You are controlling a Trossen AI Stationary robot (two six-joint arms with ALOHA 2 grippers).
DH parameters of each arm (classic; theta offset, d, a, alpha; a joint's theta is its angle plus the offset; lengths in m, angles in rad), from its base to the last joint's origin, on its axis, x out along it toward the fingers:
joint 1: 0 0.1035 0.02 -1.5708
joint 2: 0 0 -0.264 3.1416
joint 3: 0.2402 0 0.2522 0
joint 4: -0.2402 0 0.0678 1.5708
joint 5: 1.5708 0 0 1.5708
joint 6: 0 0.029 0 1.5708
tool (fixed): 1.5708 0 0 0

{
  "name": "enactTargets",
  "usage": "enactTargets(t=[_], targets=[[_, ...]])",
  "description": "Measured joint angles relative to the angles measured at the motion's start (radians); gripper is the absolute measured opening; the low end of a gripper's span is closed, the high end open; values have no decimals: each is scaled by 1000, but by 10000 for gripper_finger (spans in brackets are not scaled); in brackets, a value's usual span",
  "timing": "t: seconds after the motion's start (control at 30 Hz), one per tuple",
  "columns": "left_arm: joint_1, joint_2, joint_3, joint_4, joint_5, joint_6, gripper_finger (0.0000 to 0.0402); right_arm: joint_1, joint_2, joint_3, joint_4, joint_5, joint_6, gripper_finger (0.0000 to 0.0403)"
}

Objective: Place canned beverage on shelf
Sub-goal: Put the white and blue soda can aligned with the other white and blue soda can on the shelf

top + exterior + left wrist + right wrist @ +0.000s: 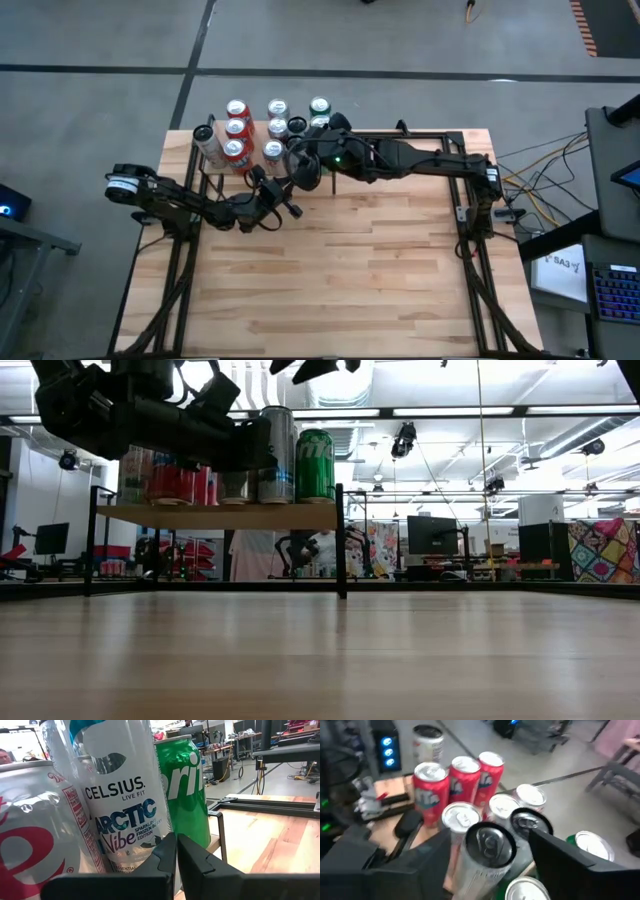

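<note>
High view: the shelf (215, 150) stands at the table's (340, 280) far left corner, crowded with cans: 3 red cans (236, 130), several silver ones and a green can (319, 106) at the far right of the group. The right gripper (300, 160) reaches in from the right over the shelf's near right edge. The left gripper (272, 190) sits just in front of the shelf, near the right one.

Low view: the shelf board (215, 515) carries red cans (175, 482), a tall can (277, 455) and the green can (314, 465) at its right end. A dark arm (130, 415) crosses in front of the cans.

Left wrist view: the left fingers (192, 865) are pressed almost together with only a thin slit between them, holding nothing. Just beyond stand a white Celsius can (120, 795), a green Sprite can (185, 785) and a silver can with red lettering (35, 830).

Right wrist view: the right fingers (570, 865) are spread wide on either side of a tall silver can (487, 852), which stands upright among the others; whether they touch it cannot be told. 3 red cans (462, 780) stand behind.
</note>
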Motion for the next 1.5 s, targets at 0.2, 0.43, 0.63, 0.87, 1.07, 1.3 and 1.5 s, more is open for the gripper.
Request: enactTargets(t=[0.2,0.43,0.63,0.87,1.07,1.3,1.5], targets=[[0,0,0,0,0,0,0,-20,0,35,-73,-205,-17,124],[0,0,0,0,0,0,0,-31,10,25,-84,-249,-33,18],[0,0,0,0,0,0,0,-34,12,16,-89,-251,-34,9],[0,0,0,0,0,0,0,-35,12,-23,-76,-250,-34,9],[0,0,0,0,0,0,0,-37,12,-51,-63,-207,-35,9],[0,0,0,0,0,0,0,-53,12,-62,-59,-189,-35,9],[-2,0,0,0,1,0,0,-55,12,-62,-58,-169,-34,9]])
